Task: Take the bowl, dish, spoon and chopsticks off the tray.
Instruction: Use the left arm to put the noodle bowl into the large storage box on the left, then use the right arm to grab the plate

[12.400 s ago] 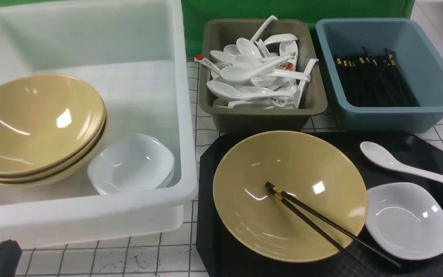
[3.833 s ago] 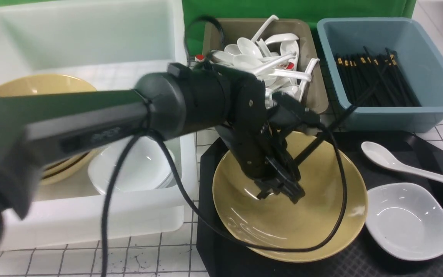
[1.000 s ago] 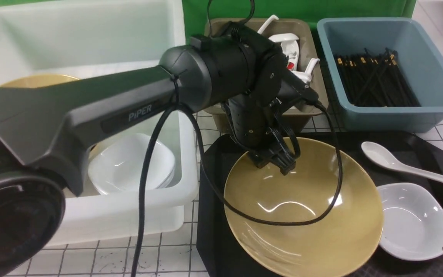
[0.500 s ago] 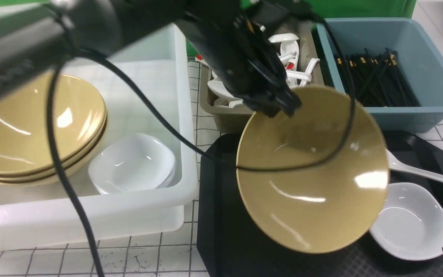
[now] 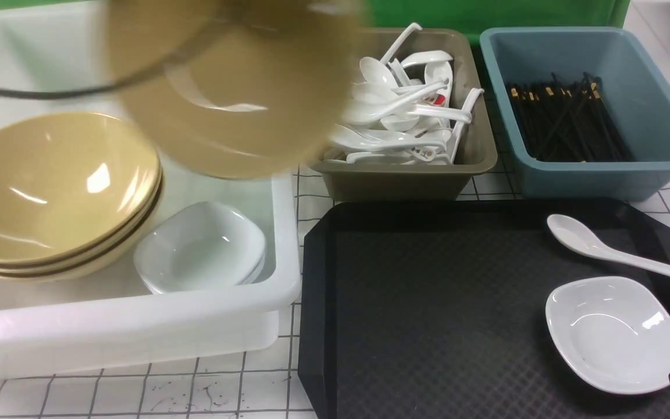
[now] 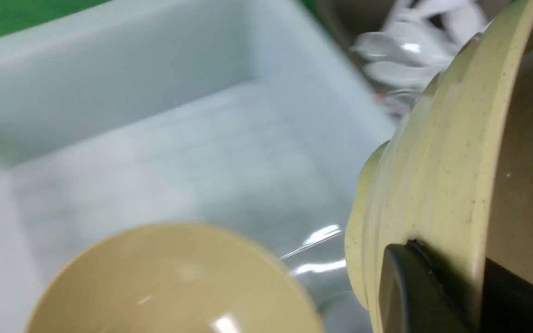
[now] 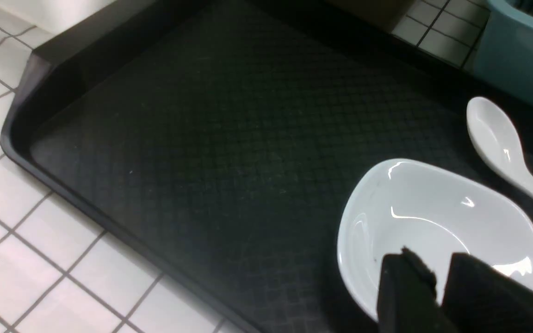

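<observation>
The mustard-yellow bowl (image 5: 230, 87) hangs tilted and blurred in the air over the white bin (image 5: 137, 326). My left gripper (image 6: 474, 273) is shut on its rim, one finger on each side of the wall. The black tray (image 5: 428, 314) now carries only the white spoon (image 5: 608, 247) at its far right and the small white dish (image 5: 608, 331) at its near right. Over the dish's near edge hovers my right gripper (image 7: 440, 273), its fingers a narrow gap apart with nothing seen between them. No chopsticks lie on the tray.
Three yellow bowls (image 5: 50, 186) are stacked in the white bin beside stacked white dishes (image 5: 201, 247). Behind the tray, a brown bin (image 5: 405, 174) holds several white spoons and a blue bin (image 5: 597, 169) holds several black chopsticks.
My left arm has swung the bowl up and to the left, off the tray and over the white bin. The tray's middle is now bare. The right gripper has stayed by the dish.
</observation>
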Action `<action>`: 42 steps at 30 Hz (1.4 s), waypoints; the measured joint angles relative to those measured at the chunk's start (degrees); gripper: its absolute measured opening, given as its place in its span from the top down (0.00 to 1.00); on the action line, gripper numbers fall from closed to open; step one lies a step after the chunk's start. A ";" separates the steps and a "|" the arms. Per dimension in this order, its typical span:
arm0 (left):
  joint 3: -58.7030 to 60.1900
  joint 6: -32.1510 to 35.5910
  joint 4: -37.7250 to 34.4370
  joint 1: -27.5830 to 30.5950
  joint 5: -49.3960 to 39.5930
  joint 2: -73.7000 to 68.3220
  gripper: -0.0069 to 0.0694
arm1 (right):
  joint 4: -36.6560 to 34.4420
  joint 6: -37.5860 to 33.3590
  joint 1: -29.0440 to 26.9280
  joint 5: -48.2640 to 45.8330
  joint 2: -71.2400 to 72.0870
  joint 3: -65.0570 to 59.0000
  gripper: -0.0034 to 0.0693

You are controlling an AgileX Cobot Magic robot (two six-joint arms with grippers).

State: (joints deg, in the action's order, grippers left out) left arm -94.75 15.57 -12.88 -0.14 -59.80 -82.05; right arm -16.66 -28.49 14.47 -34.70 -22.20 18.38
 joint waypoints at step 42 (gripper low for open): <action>25.58 -8.47 5.86 -5.07 13.58 24.17 0.48 | 19.08 22.70 -8.39 -9.00 -56.10 26.43 0.15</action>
State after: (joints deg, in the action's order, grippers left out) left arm -69.17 7.10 -7.03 -5.21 -46.22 -57.88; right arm 2.43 -5.79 6.08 -43.70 -78.30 44.80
